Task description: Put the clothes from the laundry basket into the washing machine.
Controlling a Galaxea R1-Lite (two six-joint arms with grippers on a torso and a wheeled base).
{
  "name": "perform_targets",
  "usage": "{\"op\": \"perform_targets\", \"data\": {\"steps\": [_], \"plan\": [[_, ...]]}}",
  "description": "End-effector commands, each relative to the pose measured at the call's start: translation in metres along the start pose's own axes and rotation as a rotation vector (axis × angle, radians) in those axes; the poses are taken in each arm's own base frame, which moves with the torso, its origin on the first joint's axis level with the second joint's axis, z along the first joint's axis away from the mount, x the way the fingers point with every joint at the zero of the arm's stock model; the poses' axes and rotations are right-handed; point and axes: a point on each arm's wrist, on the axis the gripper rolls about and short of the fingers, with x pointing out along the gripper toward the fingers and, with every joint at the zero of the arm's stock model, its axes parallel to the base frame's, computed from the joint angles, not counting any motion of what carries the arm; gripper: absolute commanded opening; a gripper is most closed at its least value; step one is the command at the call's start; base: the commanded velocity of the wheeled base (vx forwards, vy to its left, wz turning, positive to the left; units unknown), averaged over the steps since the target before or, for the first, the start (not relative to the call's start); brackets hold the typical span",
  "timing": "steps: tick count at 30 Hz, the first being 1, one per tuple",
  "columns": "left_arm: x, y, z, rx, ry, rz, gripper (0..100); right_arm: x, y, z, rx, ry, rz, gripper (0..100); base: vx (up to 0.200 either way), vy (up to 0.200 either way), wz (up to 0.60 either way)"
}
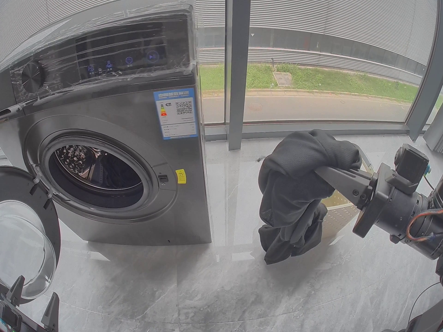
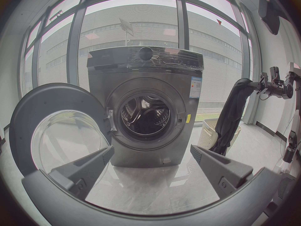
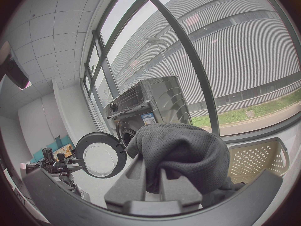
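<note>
While clamped, garment (image 1: 286,199) over right claw (image 1: 325,174)

Floor (image 1: 184,282): glossy pale-grey marble slabs, reflecting daylight.
Window wall (image 1: 323,127): floor-to-ceiling glazing, grey mullion (image 1: 237,61).
Outside: corrugated grey building (image 1: 332,19), grass strip (image 1: 323,79), road (image 1: 300,109) (flat, overcast light).
Ceiling (image 3: 47,32): white square tiles.
Side wall (image 3: 67,110): plain white.
Far corner: teal furniture (image 3: 40,154), too small to identify.

1. On the washing machine (image 1: 187,208) front I find a blue-and-white label (image 1: 176,113) with a QR code; its print is too small to read.
2. Beside the door opening: a yellow sticker (image 1: 181,176), illegible.
3. On the control panel (image 1: 134,47): lit blue icons (image 1: 128,60).
</note>
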Motion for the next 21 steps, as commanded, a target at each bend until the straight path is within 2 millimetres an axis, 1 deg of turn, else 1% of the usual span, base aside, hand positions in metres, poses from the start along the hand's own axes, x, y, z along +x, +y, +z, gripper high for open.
{"op": "perform_targets", "data": {"steps": [1, 2, 9, 19, 21], "plan": [[0.0000, 0.0001, -0.0049, -0.001, 0.001, 0.001, 100, 0.0011, 0.0005, 0.0021, 0.000, -0.009, 0.000, 0, 0.000, 0.000, 0.00], [0.0000, 0.0001, -0.0049, -0.001, 0.001, 0.001, 100, 0.0011, 0.0005, 0.0021, 0.000, -0.009, 0.000, 0, 0.000, 0.000, 0.00], [0.0000, 0.0001, -0.0047, -0.002, -0.001, 0.001, 100, 0.0025, -0.0001, 0.0015, 0.001, -0.007, -0.006, 0, -0.200, 0.000, 0.00], [0.0000, 0.0001, -0.0049, -0.002, 0.001, 0.001, 100, 0.0038, -0.0033, -0.0043, 0.003, 0.017, -0.023, 0, -0.200, 0.000, 0.00], [0.0000, 0.0002, -0.0047, -0.002, -0.001, 0.003, 100, 0.0038, -0.0033, -0.0043, 0.003, 0.017, -0.023, 0, 0.000, 0.000, 0.00]]}}
